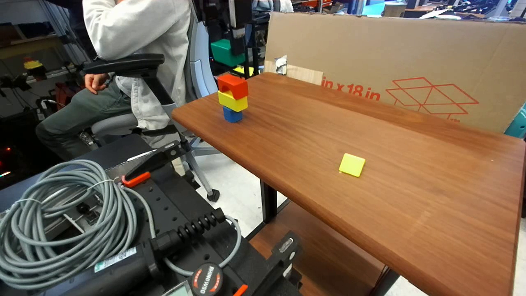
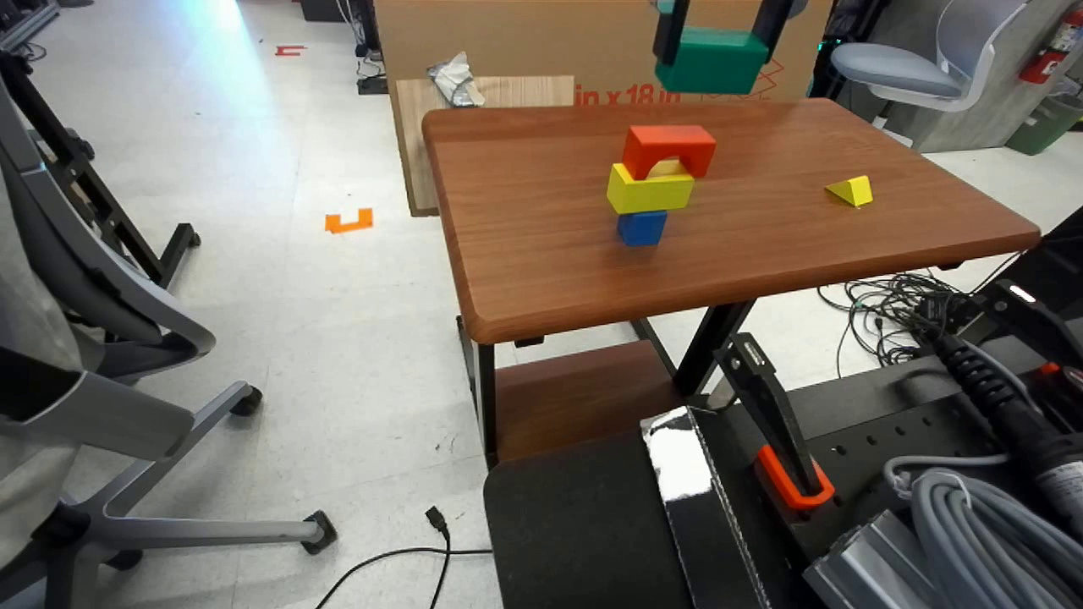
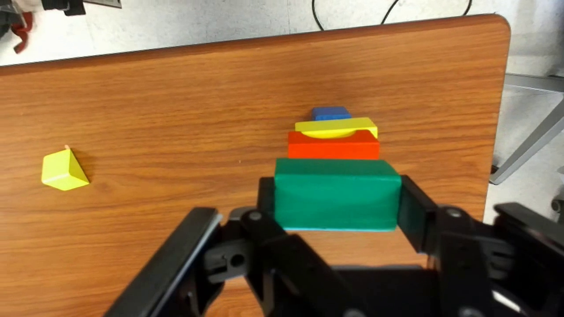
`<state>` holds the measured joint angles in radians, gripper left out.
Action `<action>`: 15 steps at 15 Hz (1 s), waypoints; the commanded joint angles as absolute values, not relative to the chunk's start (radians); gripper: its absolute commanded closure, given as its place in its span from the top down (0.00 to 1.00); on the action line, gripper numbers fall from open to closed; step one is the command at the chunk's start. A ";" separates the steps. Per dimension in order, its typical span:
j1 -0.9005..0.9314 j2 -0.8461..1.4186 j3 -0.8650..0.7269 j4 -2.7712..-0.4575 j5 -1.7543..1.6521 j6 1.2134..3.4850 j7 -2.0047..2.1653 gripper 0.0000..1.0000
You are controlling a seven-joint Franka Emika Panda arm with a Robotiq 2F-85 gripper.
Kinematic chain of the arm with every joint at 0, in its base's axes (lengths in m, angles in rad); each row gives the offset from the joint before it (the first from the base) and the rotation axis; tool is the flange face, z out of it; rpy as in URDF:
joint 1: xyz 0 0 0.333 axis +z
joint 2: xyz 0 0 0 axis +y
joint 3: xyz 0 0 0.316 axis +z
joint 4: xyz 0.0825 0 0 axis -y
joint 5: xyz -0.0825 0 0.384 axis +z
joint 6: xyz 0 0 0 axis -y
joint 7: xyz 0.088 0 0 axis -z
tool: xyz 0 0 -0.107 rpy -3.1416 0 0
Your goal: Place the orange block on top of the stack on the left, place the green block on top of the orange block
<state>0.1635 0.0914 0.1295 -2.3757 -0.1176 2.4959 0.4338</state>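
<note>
The stack stands on the table: a blue cube (image 2: 642,228) at the bottom, a yellow block (image 2: 647,194) on it, and the orange block (image 2: 668,145), an arch-shaped orange-red piece, on top. The orange block also shows in both exterior views (image 1: 233,85) and in the wrist view (image 3: 333,146). My gripper (image 3: 337,196) is shut on the green block (image 3: 337,200), with one finger at each end. The green block also shows in both exterior views (image 2: 712,61) (image 1: 227,52). It hangs in the air above the level of the orange block, apart from it.
A small yellow wedge (image 3: 61,171) lies on the wooden table (image 3: 176,110), apart from the stack; it also shows in both exterior views (image 1: 352,165) (image 2: 853,191). A large cardboard sheet (image 1: 394,49) stands behind the table. A person (image 1: 139,33) sits beside the table's end.
</note>
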 commanded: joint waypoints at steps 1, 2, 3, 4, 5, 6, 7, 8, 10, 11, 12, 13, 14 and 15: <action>0.183 0.144 0.121 -2.322 -0.164 2.457 0.513 0.42; 0.186 0.154 0.120 -2.314 -0.166 2.453 0.522 0.42; 0.189 0.162 0.118 -2.309 -0.171 2.452 0.532 0.42; 0.192 0.169 0.117 -2.304 -0.174 2.452 0.538 0.42; 0.195 0.174 0.115 -2.300 -0.175 2.451 0.542 0.42; 0.197 0.179 0.114 -2.294 -0.176 2.449 0.546 0.42; 0.200 0.183 0.113 -2.290 -0.175 2.444 0.548 0.42; 0.202 0.187 0.111 -2.286 -0.180 2.441 0.556 0.42; 0.206 0.196 0.107 -2.277 -0.187 2.429 0.565 0.42; 0.207 0.201 0.106 -2.270 -0.190 2.417 0.571 0.42; 0.208 0.207 0.105 -2.265 -0.191 2.405 0.577 0.42; 0.209 0.210 0.104 -2.261 -0.191 2.399 0.581 0.42; 0.211 0.215 0.103 -2.258 -0.192 2.394 0.585 0.42; 0.212 0.217 0.102 -2.256 -0.191 2.388 0.587 0.42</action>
<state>0.1871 0.1974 0.1217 -2.2915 -0.1725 2.4318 0.5591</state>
